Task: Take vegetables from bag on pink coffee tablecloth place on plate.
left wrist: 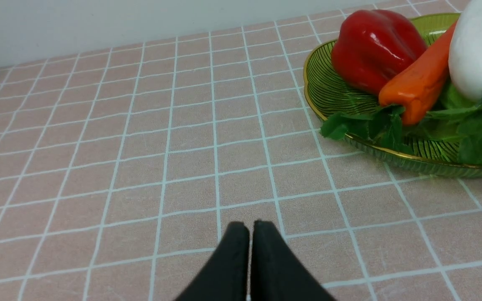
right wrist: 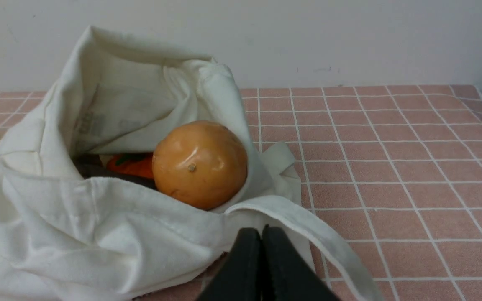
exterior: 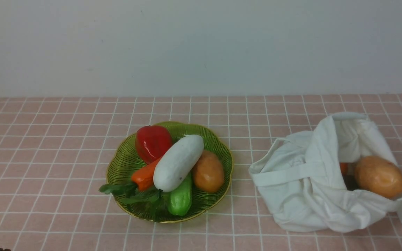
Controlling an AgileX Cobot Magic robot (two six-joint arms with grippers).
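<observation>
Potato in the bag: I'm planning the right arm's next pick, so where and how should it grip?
Probably the potato's exposed rounded end, jaws spread across its sides, coming from above the bag's open mouth: that end bulges out, while cloth hugs the rest.

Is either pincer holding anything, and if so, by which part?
Nothing is held: the left pincer and right pincer are both empty.

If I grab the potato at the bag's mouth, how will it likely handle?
The potato looks smooth and glossy, so it may slip between narrow fingertips. Its rounded shape suggests it could roll if nudged off-centre. The bag sags in soft folds around it, so the cloth would probably shift too.
</observation>
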